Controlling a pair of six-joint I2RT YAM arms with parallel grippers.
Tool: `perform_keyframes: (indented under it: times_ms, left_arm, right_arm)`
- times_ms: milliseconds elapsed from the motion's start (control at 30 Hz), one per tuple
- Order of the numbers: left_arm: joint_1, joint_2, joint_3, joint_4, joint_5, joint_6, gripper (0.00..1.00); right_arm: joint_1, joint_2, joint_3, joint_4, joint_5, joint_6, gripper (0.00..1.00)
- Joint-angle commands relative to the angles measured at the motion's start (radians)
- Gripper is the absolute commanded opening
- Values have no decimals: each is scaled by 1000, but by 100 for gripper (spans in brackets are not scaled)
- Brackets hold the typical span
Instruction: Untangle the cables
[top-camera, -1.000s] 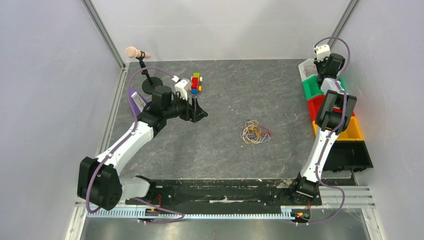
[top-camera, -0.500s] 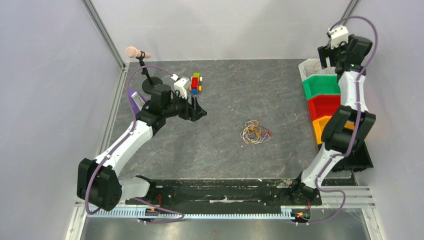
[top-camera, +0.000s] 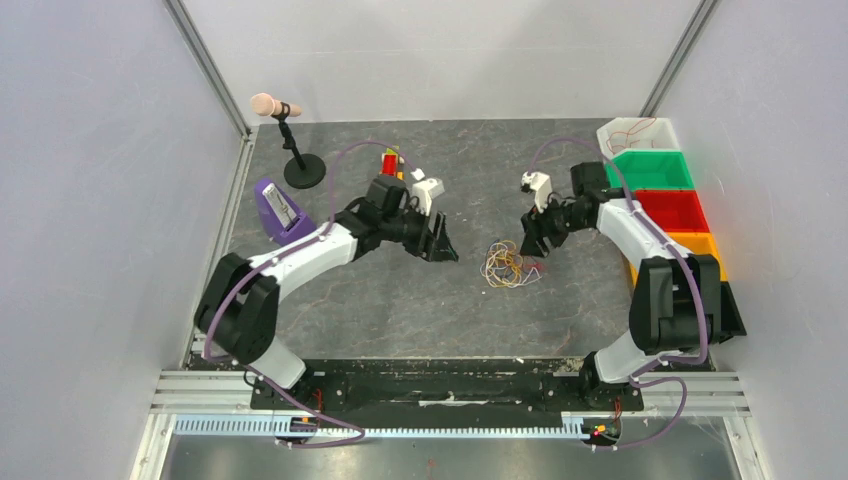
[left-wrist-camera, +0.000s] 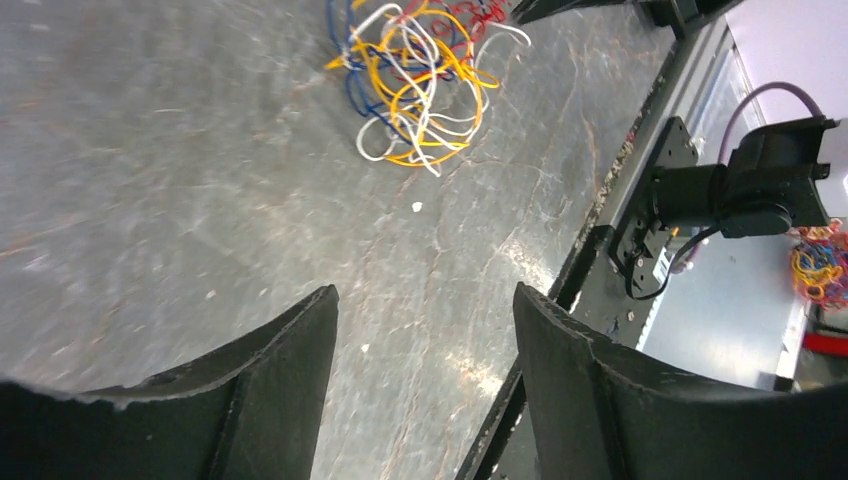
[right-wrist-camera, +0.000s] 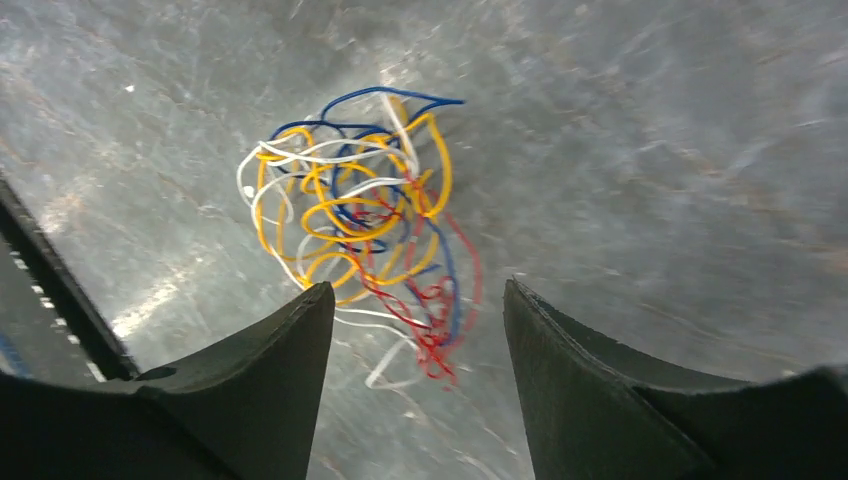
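Top external: right gripper (top-camera: 529, 246) nearer cables (top-camera: 508, 266)

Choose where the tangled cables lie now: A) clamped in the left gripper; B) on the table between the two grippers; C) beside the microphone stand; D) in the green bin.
B: the cables lie loose on the table, with the open left gripper and open right gripper flanking them.

The table (right-wrist-camera: 650, 150) under the right claw (right-wrist-camera: 415, 290) is looking like dark stone — mottled, with a dull sheen. The cables (right-wrist-camera: 350, 220) just ahead of its matt black fingers (right-wrist-camera: 250, 380) are showing smooth, glossy coloured insulation.
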Motion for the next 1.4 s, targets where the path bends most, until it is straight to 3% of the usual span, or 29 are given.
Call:
perform_keyframes:
  times_ms: [0,133,267,667,900,1233,1300,1367]
  left_arm:
    - [-63,105,74,112,81,-104,69]
    - [-92,181,75,189,83,-156,68]
    - [-101,225,90,200,87,-168,67]
    - [-101,295,130,219,45,-193,69]
    - [-107,365,157,278,37,-232,75]
    - [-162,525,211,454,-22,-307,78]
    - [-164,548,224,461,-8,-320,66]
    - [-161,538,220,451,23,-306,43]
  right_arm:
    - [28,37,-16,148,-54,160,62]
    - [30,155,56,159,-91,276,52]
    - [31,227,99,165,-137,344,49]
    - [40,289,75,148,-132,291,34]
    - [54,281,75,108,-193,256,1]
    - [69,71,-14,166,-264,315,0]
    - [69,30,-8,179,-251,331,0]
    - [66,-14,11,190,-200,331,0]
